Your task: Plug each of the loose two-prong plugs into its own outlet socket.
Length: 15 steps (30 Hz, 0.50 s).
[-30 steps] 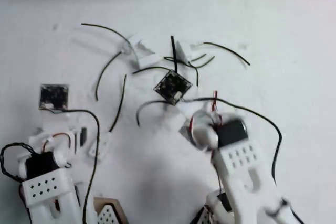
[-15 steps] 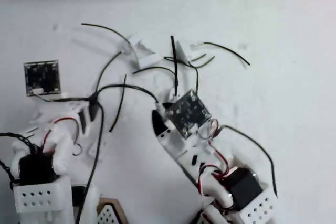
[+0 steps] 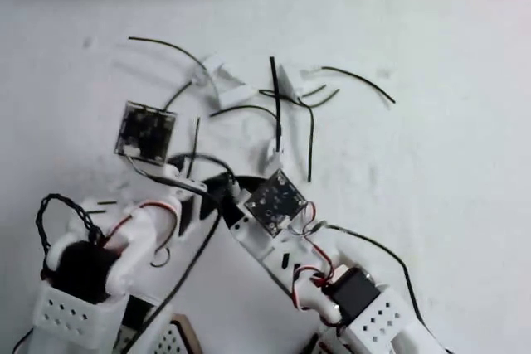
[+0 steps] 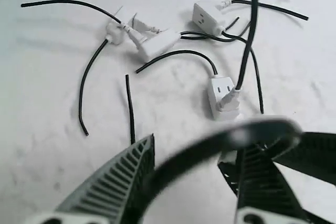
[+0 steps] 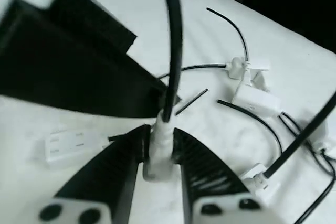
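1. Plug [image 5: 159,153] on a black cord is pinched tight between the fingers of the right gripper [image 5: 160,135]. A white outlet socket [image 5: 71,145] lies on the table [image 5: 63,187] just beside it.
2. Left gripper [image 4: 197,145] has its jaws spread apart. A blurry black cable [image 4: 231,137] crosses in front, and I can't tell if it touches.
3. Farther out, a second socket [image 4: 219,88] has another plug [image 4: 229,103] right against its end. Can't tell if it's seated.
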### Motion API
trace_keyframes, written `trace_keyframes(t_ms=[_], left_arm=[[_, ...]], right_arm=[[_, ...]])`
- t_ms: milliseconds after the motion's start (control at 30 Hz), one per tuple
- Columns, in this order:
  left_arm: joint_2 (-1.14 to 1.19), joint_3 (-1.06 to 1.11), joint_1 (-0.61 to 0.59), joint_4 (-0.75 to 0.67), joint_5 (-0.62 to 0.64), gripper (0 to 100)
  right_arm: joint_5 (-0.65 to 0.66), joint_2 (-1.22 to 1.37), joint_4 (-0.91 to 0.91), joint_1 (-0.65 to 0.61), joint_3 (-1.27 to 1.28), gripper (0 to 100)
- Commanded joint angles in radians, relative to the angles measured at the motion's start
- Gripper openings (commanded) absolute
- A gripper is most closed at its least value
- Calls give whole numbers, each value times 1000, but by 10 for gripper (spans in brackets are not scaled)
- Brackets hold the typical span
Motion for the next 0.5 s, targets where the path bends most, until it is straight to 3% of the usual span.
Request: trace_keyframes(t_ms=[0,300,467], left_arm=[[-10,-28,79,6,-91,255],[-10,17,150,5,-169,255],[-10,-35,-16,3,-169,255]], right_arm=[[-3,-10,-54,-7,2,17],[-9,-8,-56,41,5,17],[-9,-8,-54,53,26,17]])
